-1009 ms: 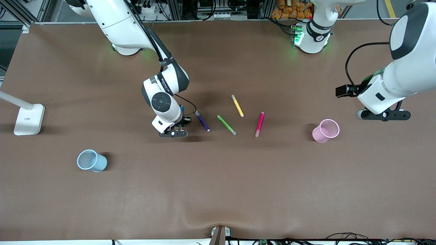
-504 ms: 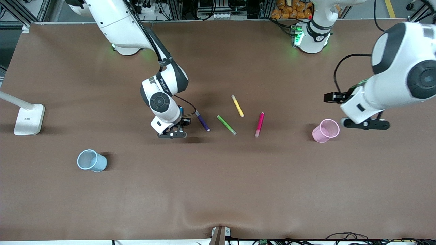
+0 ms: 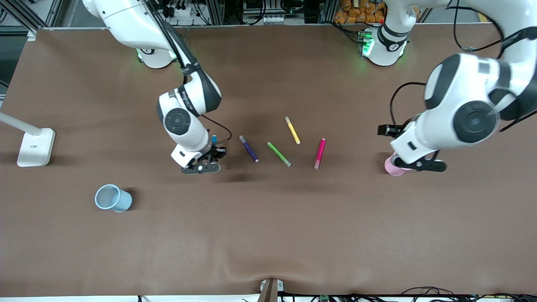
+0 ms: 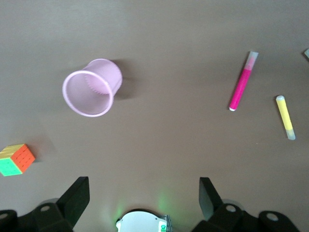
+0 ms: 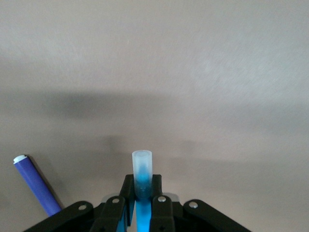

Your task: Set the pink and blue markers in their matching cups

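Right gripper (image 5: 140,200): jaws clamp the blue marker (image 5: 142,169) by its end; expect tilt and missing the blue cup (image 3: 112,198). Left gripper (image 4: 140,200): jaws open, above the pink cup (image 4: 91,87); you may topple it.

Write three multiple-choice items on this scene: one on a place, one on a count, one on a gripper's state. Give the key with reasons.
1. What is the left gripper over?
A. the blue cup
B. the pink cup
C. the purple marker

2. How many markers lie on the table?
A. two
B. four
C. six

3. The right gripper is
A. open over the yellow marker
B. open and empty
C. shut on the blue marker

Key:
1 B, the left arm partly covers that cup in the front view.
2 B, purple, green, yellow and pink.
3 C, its wrist view shows the fingers clamping the marker.
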Tool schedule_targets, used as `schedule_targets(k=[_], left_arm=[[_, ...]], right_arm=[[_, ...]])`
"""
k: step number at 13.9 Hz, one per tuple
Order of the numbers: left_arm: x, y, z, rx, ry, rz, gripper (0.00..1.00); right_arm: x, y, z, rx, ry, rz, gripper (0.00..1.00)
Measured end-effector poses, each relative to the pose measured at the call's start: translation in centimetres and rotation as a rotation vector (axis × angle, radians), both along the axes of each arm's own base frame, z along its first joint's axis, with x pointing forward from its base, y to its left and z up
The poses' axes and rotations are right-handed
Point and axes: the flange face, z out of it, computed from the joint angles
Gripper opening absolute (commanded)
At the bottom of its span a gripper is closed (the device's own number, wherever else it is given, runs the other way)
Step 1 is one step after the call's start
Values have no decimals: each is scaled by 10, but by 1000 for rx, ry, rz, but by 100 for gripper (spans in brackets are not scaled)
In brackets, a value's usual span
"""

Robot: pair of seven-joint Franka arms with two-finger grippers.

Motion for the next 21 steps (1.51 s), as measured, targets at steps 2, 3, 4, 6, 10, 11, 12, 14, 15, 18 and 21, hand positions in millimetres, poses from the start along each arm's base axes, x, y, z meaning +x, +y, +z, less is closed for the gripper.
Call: schedule_targets(k=[2, 3, 4, 6, 10, 11, 12, 14, 15, 18, 21], left_arm=[[4, -22, -19, -10, -12, -31, 100], [5, -34, -29, -17, -23, -48, 100], [6, -47, -40, -23, -30, -66, 100], [5, -73, -60, -34, -40, -103, 99], [-5, -110, -91, -38, -25, -161, 85], [-9, -120, -100, -36, -13, -177, 84], [-14, -131, -111, -33, 2, -196, 85], [-21, -151, -137, -36, 15, -230, 85], [-22, -157, -148, -42, 16, -248, 84], [-23, -164, -178, -50, 31, -274, 67], [-25, -167, -200, -51, 49, -284, 51]], right_arm=[[13, -16, 22, 11, -16, 60, 0], [22, -26, 37, 17, -30, 91, 0], [32, -38, 52, 24, -49, 121, 0], [54, -67, 81, 34, -93, 176, 0], [89, -136, 116, 31, -174, 234, 0], [94, -151, 121, 29, -186, 235, 0], [98, -166, 126, 26, -197, 231, 0], [103, -194, 135, 21, -215, 215, 0], [105, -207, 140, 18, -229, 207, 0], [109, -241, 154, 0, -297, 219, 0], [102, -260, 151, 8, -352, 248, 0]])
